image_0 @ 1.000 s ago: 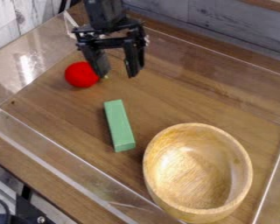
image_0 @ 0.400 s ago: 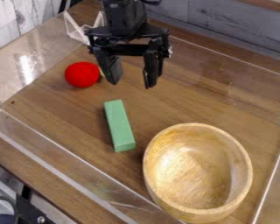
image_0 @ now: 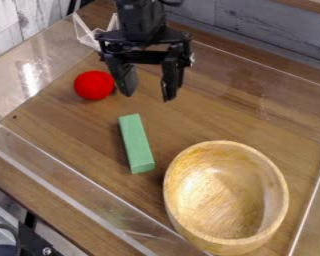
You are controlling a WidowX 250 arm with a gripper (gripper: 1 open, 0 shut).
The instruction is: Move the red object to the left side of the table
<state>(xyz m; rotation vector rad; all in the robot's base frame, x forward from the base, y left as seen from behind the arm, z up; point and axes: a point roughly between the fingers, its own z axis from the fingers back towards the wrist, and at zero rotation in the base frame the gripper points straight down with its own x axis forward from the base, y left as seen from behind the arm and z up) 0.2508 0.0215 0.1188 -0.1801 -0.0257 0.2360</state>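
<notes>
brown wood-grain tabletop (image_0: pixel 236 115) within clear low walls, grey plank wall behind, black metal gripper (image_0: pixel 148 88) above, jaws spread wide, holding nothing

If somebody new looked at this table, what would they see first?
Probably the big round wooden bowl, at the front right of the picture. Then the bright red ball, toward the back left. The black gripper hangs open beside it, above the table.
</notes>
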